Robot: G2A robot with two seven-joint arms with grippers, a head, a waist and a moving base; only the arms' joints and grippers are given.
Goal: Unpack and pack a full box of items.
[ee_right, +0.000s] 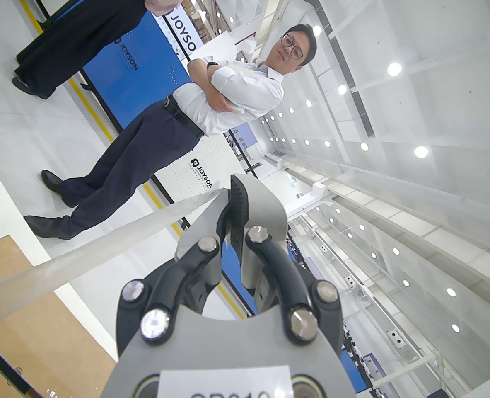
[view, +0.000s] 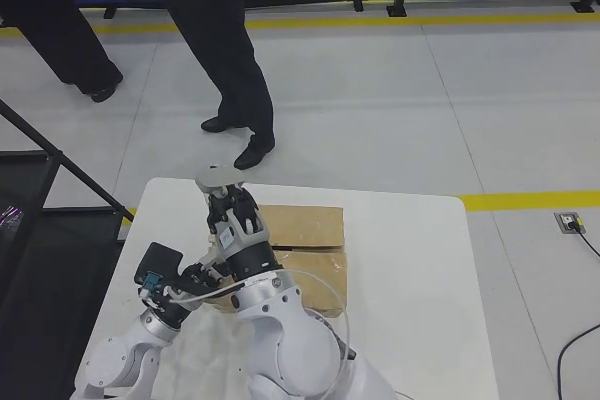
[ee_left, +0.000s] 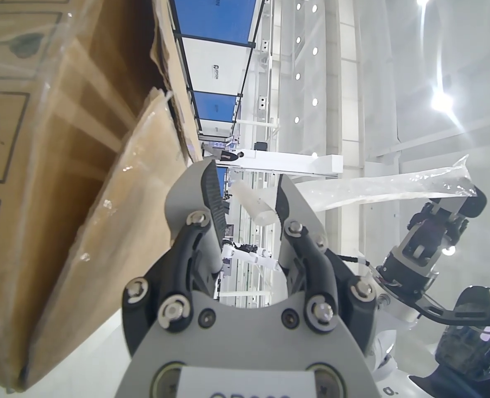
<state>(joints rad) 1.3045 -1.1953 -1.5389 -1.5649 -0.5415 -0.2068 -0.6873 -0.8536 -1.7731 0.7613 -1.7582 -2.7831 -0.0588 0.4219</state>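
A brown cardboard box (view: 305, 225) lies on the white table (view: 410, 290), its taped side close beside my left gripper in the left wrist view (ee_left: 42, 146). My right gripper (ee_right: 228, 202) is held up above the box's left end (view: 223, 192) and is shut on a clear plastic strip (ee_right: 104, 242). The strip (ee_left: 373, 186) runs from the right gripper (ee_left: 456, 205) across to my left gripper (ee_left: 247, 192). There its curled end lies between the open fingers. The left gripper sits low at the box's left side (view: 170, 285).
The table's right half (view: 420, 330) has free room. A black frame and dark mat (view: 40, 240) stand off the table's left edge. A cable and floor socket (view: 570, 222) lie on the floor to the right.
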